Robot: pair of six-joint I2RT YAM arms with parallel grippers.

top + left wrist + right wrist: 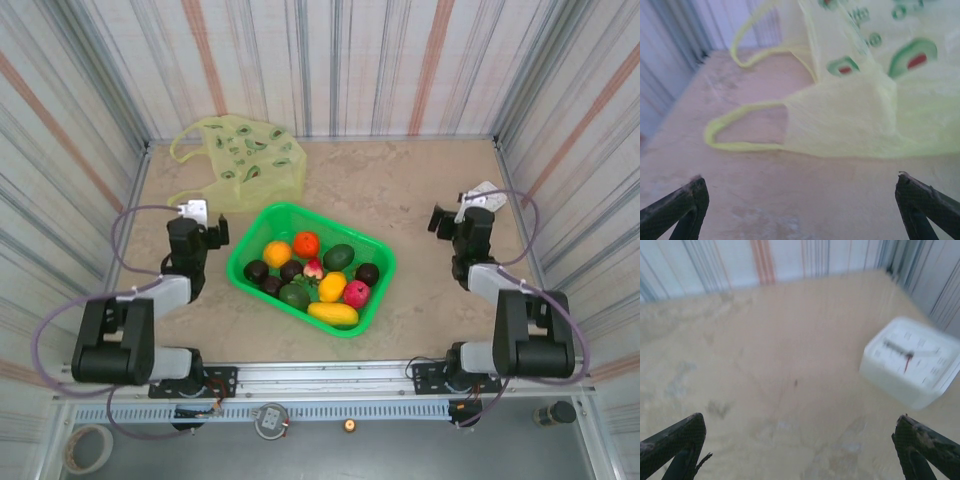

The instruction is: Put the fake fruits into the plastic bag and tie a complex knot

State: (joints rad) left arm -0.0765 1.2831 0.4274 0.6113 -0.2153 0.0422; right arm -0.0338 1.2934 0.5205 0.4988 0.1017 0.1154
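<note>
Bagging not yet begun: the fake fruits (310, 275), glossy moulded plastic in orange, yellow, red, pink, dark green and brown, lie heaped in a rigid bright green basket (236, 266) at the middle of the pale, mottled counter (420, 190), where we judge both sets of jaws can reach them. The plastic bag (243, 150), a thin, crinkled, translucent yellow-green film printed with avocado halves, lies slack and empty by the far left corner, near the basket but apart from it. The left jaws stand spread wide with nothing between them, aimed low at the bag (855, 120). One loop handle (740, 146) lies flat on the counter just ahead. The right jaws, likewise released and empty, face bare counter and a boxy white clock (912, 360) off to their right.
</note>
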